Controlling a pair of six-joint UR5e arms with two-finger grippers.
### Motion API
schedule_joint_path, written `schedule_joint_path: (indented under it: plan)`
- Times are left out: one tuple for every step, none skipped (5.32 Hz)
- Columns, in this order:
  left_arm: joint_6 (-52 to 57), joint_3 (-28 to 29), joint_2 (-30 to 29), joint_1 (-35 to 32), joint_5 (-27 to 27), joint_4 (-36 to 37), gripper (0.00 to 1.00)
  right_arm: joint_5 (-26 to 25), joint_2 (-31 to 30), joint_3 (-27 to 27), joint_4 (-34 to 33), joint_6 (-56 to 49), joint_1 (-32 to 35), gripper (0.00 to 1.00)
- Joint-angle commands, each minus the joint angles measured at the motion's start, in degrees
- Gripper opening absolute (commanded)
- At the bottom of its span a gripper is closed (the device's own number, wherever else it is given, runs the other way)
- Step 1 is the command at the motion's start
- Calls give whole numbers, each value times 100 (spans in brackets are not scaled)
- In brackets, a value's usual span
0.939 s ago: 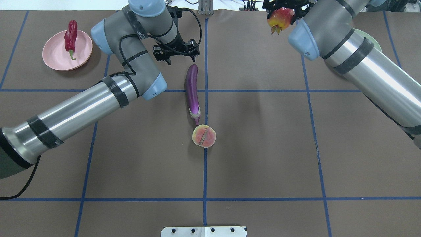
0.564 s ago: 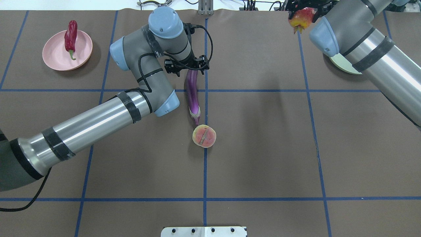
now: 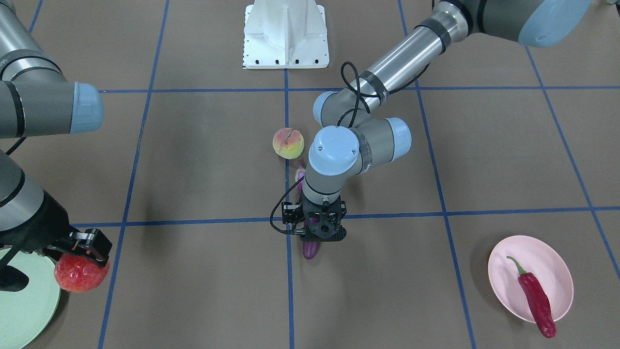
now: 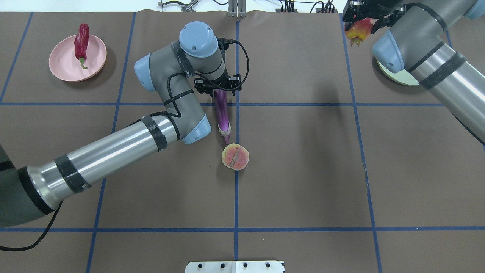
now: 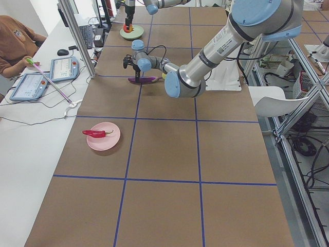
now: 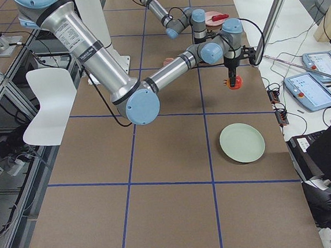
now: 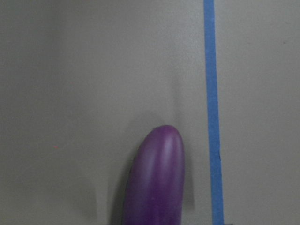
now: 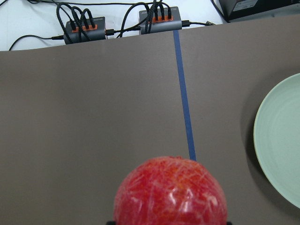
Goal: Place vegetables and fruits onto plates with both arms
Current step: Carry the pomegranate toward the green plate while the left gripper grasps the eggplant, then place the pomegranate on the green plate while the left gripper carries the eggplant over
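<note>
The purple eggplant (image 4: 222, 113) lies on the brown table, its rounded far end showing in the left wrist view (image 7: 157, 178). My left gripper (image 4: 218, 88) is low over that far end, jaws open on either side of it; the tip pokes out past it (image 3: 310, 249). The peach (image 4: 235, 157) lies just beyond the eggplant's cap. The red chili (image 4: 81, 41) lies on the pink plate (image 4: 66, 64). My right gripper (image 4: 360, 23) is shut on the bumpy red fruit (image 3: 80, 274) and holds it in the air beside the mint green plate (image 4: 403, 77), which is bare (image 8: 281, 140).
The white base block (image 4: 235, 266) stands at the near table edge. Cable hubs (image 8: 84, 26) sit past the far edge. An operator (image 5: 15, 43) with tablets sits beside the table. Blue tape lines cross the table.
My left gripper moved toward the robot and down, from beyond the eggplant to around its far end. My right arm carried the red fruit rightward toward the green plate.
</note>
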Motion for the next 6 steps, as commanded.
schedule_joint_path:
  plan:
    - [-78, -6, -8, 37, 64, 9, 15, 10, -178, -146, 131, -451, 145, 0]
    - [-95, -41, -8, 11, 64, 26, 0, 1, -344, -216, 140, -846, 286, 0]
    - [-43, -58, -8, -198, 21, 27, 0, 1, -346, -600, 314, -1285, 453, 0]
    - [70, -85, -17, -522, -249, 244, 0, -16, -372, -1308, 1038, -1307, 559, 0]
    - [576, -94, -9, -891, -609, 385, 0, -60, -381, -1820, 1507, -1324, 603, 0]
    - [1129, -207, -8, -1286, -917, 778, 0, -104, -416, -2112, 1590, -1368, 543, 0]
